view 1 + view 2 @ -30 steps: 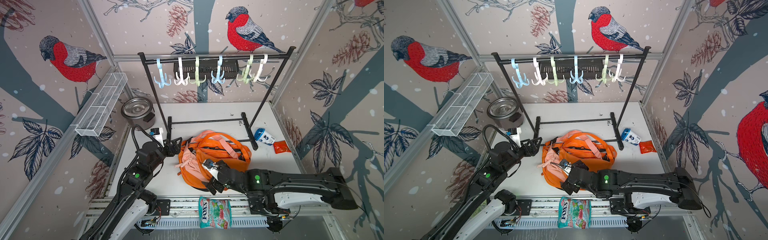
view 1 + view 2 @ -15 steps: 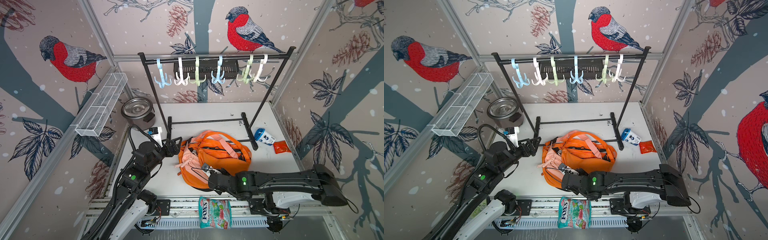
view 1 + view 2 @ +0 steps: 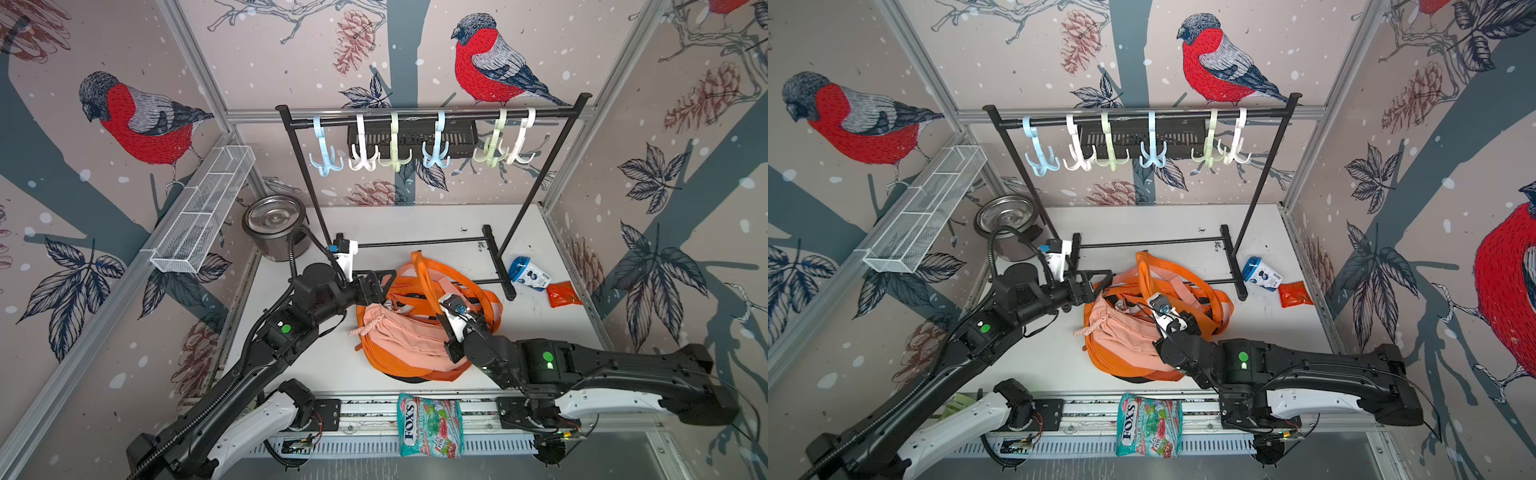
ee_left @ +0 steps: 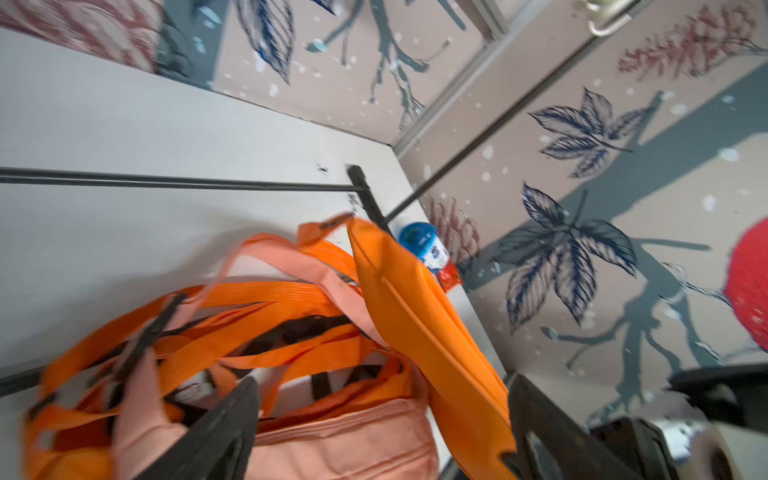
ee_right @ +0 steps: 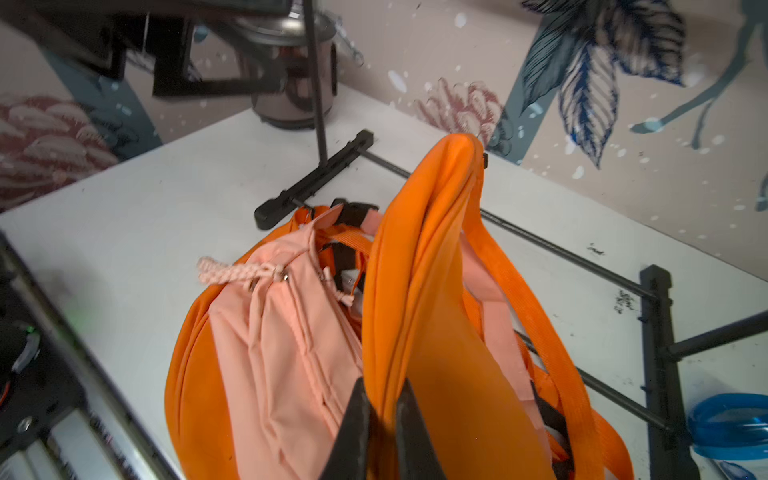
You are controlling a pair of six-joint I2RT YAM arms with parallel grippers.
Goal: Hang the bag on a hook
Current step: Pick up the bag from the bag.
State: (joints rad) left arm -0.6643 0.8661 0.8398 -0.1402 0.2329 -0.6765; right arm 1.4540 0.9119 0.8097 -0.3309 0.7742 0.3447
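Position: orange-and-pink fabric backpack [image 3: 399,336] lies mid-table on the white table [image 3: 316,357], just near of the black metal rack [image 3: 498,262] base. Right gripper [image 5: 382,390] clamped on its orange fabric flap, which stands raised. Left gripper [image 3: 379,282] jaws apart at the backpack's far-left edge.

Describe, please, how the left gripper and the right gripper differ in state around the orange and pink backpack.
The left gripper stands wide open, clamping nothing; the right gripper is shut on the orange fabric flap of the orange and pink backpack. The left gripper sits at the backpack's edge; the right gripper is over its middle, holding the flap up in a fold. Both are black and close to the backpack.
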